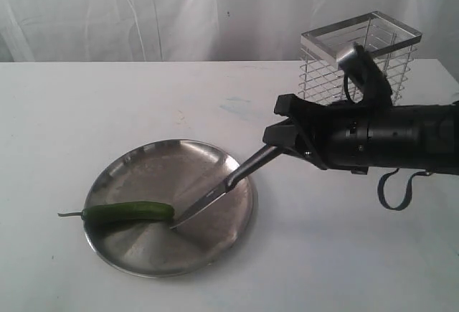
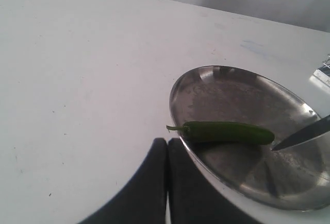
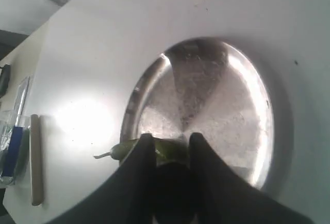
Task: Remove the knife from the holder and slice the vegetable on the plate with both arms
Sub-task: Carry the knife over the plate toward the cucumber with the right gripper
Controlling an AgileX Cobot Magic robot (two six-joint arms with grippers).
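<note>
Only the left wrist view shows the left jaws, pressed together just beside the one round steel plate (image 1: 165, 160) on the white surface (image 1: 344, 254). One slender green chili-like vegetable (image 1: 129, 212) lies toward the plate's 9 o'clock. One dark-handled knife (image 1: 215, 196), pinched in the right jaws, reaches in from 2 o'clock, its tip at the vegetable's blunt end. Farther off at 2 o'clock stands one tall wire holder (image 1: 319, 75).

You have a white surface (image 1: 143, 104) with a faint blue smudge (image 1: 237, 104), and a white curtain (image 1: 143, 11) hangs behind it.
</note>
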